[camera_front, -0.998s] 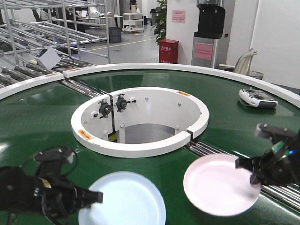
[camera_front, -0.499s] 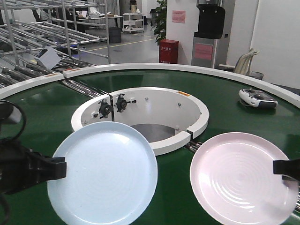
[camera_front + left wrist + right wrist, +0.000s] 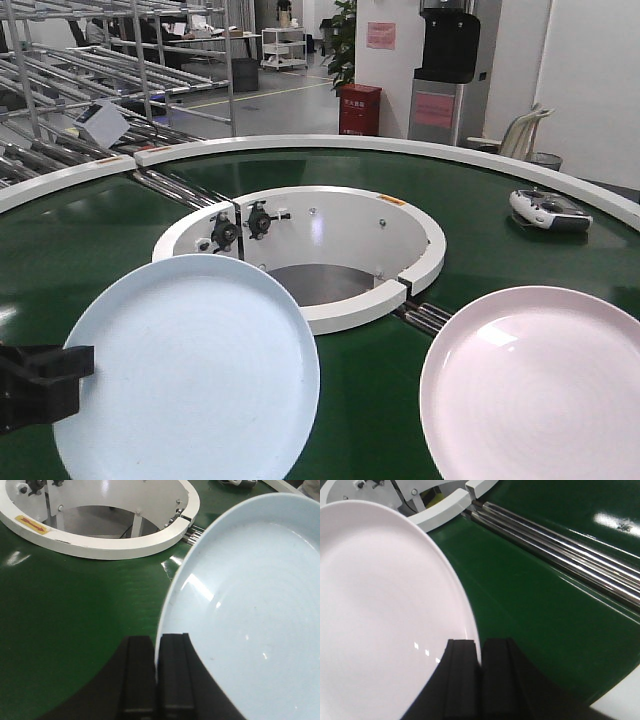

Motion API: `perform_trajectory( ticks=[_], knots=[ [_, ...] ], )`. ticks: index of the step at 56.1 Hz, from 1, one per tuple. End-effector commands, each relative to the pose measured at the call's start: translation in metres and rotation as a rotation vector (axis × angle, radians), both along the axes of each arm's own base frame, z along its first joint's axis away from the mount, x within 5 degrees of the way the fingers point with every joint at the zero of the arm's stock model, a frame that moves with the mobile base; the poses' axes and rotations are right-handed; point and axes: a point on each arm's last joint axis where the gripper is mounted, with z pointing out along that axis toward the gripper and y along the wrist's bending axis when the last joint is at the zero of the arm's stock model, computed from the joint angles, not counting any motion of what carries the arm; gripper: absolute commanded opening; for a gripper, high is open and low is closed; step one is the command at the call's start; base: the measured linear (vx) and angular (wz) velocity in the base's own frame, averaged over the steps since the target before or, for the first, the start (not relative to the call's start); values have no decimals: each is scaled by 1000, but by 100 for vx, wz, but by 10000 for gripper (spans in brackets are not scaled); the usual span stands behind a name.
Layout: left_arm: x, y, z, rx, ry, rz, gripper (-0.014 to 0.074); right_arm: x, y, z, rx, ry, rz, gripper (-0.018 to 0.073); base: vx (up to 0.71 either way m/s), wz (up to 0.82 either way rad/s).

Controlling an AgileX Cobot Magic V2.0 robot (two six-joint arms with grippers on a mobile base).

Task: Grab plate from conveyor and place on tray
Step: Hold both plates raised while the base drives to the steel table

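At the bottom of the left wrist view, the left gripper (image 3: 157, 650) has its two black fingers pressed onto the near rim of a pale blue plate (image 3: 250, 605), one finger on each face. The plate is tilted up, clear of the belt. In the right wrist view the right gripper (image 3: 480, 652) pinches the rim of a pink plate (image 3: 380, 605) the same way, and that plate is also tilted and off the surface.

Under both plates lies the dark green conveyor (image 3: 100, 230). Steel rollers (image 3: 560, 545) cross it just beyond the pink plate. Between and behind the plates is the white-walled central opening (image 3: 300, 250), and the blue plate's far edge overlaps its near rim in the front view.

Farther right, a handheld controller (image 3: 550, 209) rests on the belt near the outer white rim. Beyond the conveyor stand metal racks (image 3: 100, 50) and a red cabinet (image 3: 359, 109).
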Motion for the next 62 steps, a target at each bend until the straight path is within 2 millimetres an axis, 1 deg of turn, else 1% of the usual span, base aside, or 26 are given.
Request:
perform_trajectory(
  ticks=[1,48,62],
  knots=[
    [-1,1,20,-65,-110,17,-6,-1,-2,20,17,-143,-26,-10,0,0],
    [-1,1,20,-66,-111,17,-6,-2,-1,19,12,-127,-23,-10,0,0],
    [-1,1,20,-66,-111,17,-6,-1,-1,18,12,-123,-23,-10,-6,-20]
  ],
)
